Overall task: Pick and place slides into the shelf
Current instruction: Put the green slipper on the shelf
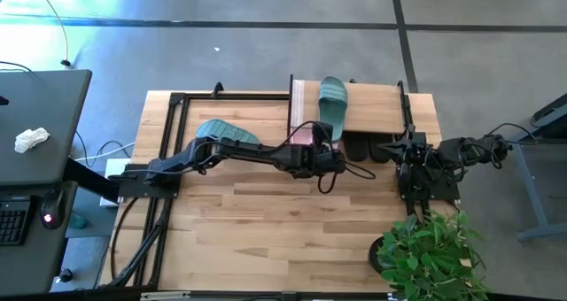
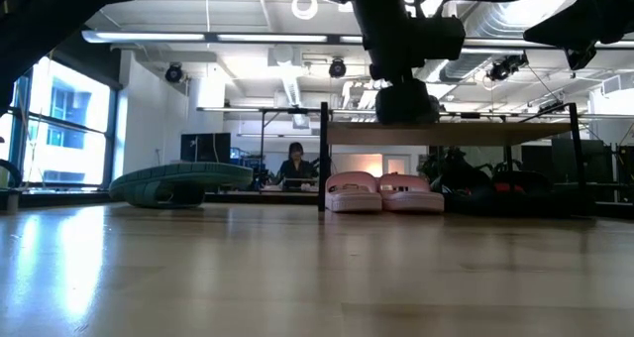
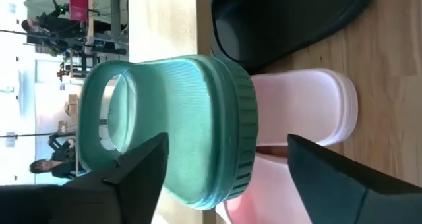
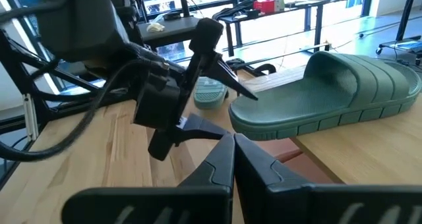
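Left end effector, fingers spread and empty, at the shelf front where one teal slide lies on top: best retreat level, then fetch the other teal slide, left on the desk.

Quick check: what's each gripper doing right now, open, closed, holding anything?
Left gripper: open, empty, at the shelf front facing the teal slide.
Right gripper: closed, empty, by the shelf's right end.
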Robot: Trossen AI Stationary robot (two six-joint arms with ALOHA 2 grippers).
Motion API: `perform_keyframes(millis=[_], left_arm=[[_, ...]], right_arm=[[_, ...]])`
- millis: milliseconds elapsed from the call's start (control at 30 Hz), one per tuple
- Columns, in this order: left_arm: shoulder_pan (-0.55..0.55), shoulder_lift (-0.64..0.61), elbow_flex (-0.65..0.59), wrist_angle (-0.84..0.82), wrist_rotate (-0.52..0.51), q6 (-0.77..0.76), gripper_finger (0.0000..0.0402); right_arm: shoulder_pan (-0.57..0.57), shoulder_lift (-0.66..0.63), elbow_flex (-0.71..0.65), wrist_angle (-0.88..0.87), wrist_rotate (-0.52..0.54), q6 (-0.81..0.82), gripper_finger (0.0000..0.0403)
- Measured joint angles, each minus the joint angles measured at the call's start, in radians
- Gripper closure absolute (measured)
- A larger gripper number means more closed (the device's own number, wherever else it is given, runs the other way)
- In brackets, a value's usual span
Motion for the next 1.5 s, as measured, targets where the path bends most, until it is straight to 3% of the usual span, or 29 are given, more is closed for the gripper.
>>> perform_keyframes(millis=[167,433,600,733,833,1033,1300,1500], left_arm=[[-0.022,0.000,0.067,-0.058,-0.020,0.007,0.0081],[-0.090,-0.007,0.203,-0.327,-0.030,-0.061,0.0062],[-0.146,-0.027,0.198,-0.583,-0.024,-0.263,0.0070],[-0.194,-0.027,0.190,-0.845,-0.008,-0.514,0.0080],[-0.228,-0.028,0.144,-0.905,0.035,-0.662,0.0088],[-0.282,-0.041,0.053,-0.907,0.082,-0.741,0.0102],[-0.288,-0.034,-0.211,-0.906,0.158,-0.877,0.0119],[-0.287,-0.045,-0.378,-0.905,0.149,-0.980,0.0129]], right_arm=[[0.000,0.000,0.000,-0.001,0.000,0.000,0.0403],[0.000,0.000,0.000,-0.004,-0.001,0.000,0.0403],[0.000,0.005,0.000,-0.004,-0.008,-0.003,0.0403],[0.000,0.027,0.000,-0.003,-0.010,-0.003,0.0403],[0.000,0.055,-0.001,-0.003,-0.010,-0.003,0.0403],[0.000,0.131,-0.001,0.000,-0.011,-0.003,0.0403],[0.000,0.208,-0.001,0.001,-0.014,-0.003,0.0403],[0.000,0.225,-0.001,0.004,-0.018,-0.003,0.0403]])
